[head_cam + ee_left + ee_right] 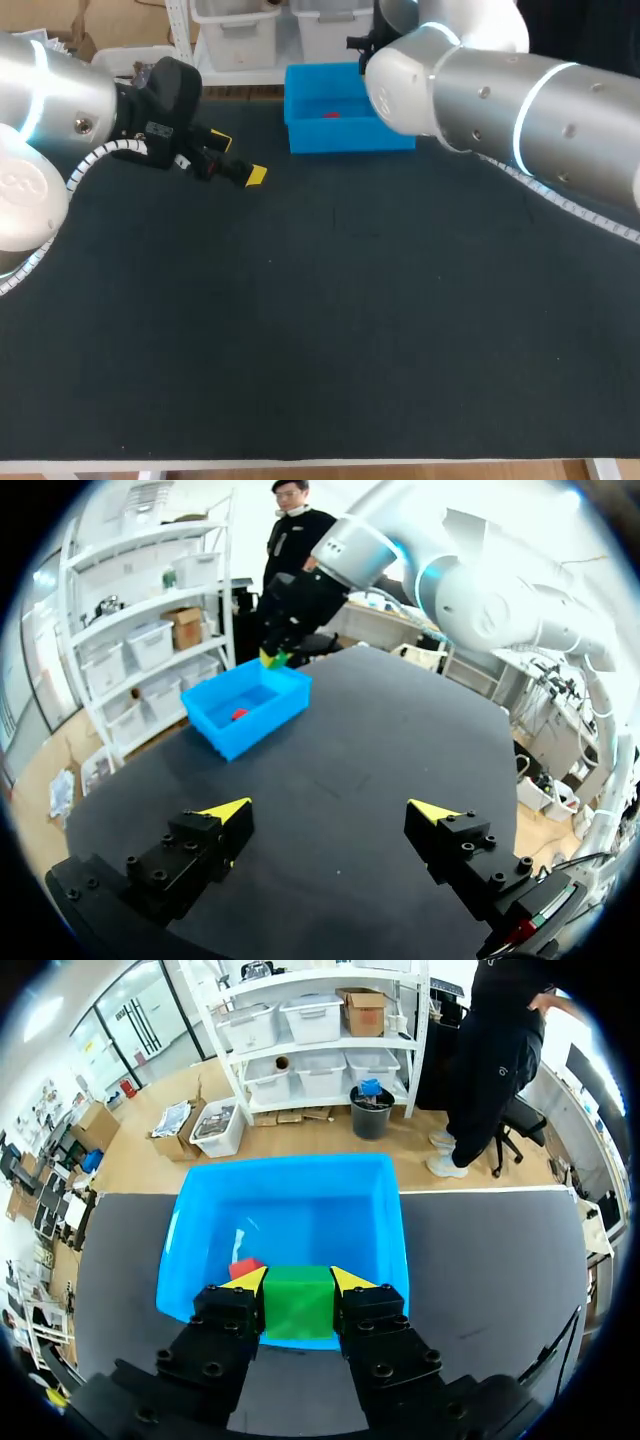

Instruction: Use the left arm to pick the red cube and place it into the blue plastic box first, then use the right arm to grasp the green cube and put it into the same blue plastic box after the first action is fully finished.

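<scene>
The right hand [298,1280] pinches the green cube [298,1305] over the near wall of the blue box [350,138]. The red cube [330,114] lies inside the box, upper middle of the head view. The left hand [239,158] hangs spread over the desk [320,330], upper left.

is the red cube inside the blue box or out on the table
Inside: the red cube lies on the floor of the blue box, just ahead of the right gripper.
</scene>
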Motion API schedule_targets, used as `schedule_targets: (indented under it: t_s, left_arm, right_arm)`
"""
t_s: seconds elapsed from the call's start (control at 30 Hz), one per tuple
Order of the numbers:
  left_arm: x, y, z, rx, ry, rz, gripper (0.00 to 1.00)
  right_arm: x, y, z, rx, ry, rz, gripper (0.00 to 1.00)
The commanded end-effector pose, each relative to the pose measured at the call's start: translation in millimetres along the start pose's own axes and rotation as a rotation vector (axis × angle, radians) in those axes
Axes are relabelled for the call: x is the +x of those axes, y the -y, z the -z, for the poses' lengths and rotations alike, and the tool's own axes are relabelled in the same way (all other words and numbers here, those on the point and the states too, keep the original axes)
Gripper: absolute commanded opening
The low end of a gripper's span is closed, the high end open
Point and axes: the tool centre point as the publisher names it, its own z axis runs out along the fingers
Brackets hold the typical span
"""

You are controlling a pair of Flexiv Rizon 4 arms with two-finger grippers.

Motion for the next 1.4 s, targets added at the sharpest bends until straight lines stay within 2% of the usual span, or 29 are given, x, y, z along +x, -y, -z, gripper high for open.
schedule_targets:
  t_s: [0.03,0.53,1.13,1.17,1.23,1.27,1.4]
  left_arm:
    - [2.6,-1.6,0,0.007,0.012,-0.004,1.0]
    - [2.6,-1.6,0,0.007,0.012,-0.004,1.0]
    - [2.6,-1.6,0,0.007,0.012,-0.004,1.0]
    - [2.6,-1.6,0,0.007,0.012,-0.004,1.0]
    - [2.6,-1.6,0,0.007,0.012,-0.004,1.0]
    - [2.6,-1.6,0,0.007,0.012,-0.004,1.0]
    - [2.6,-1.6,0,0.007,0.012,-0.004,1.0]
  right_arm:
    - [-8,-1,-11,0.002,-0.021,-0.002,0.0]
    - [-4,7,-50,0.019,-0.088,-0.025,0.0]
    - [-12,9,-60,0.021,-0.105,-0.034,0.0]
    - [-12,10,-60,0.02,-0.106,-0.034,0.24]
    - [-12,10,-59,0.02,-0.108,-0.032,0.55]
    - [-12,10,-59,0.02,-0.109,-0.031,0.99]
    - [-13,9,-55,0.02,-0.107,-0.031,1.0]
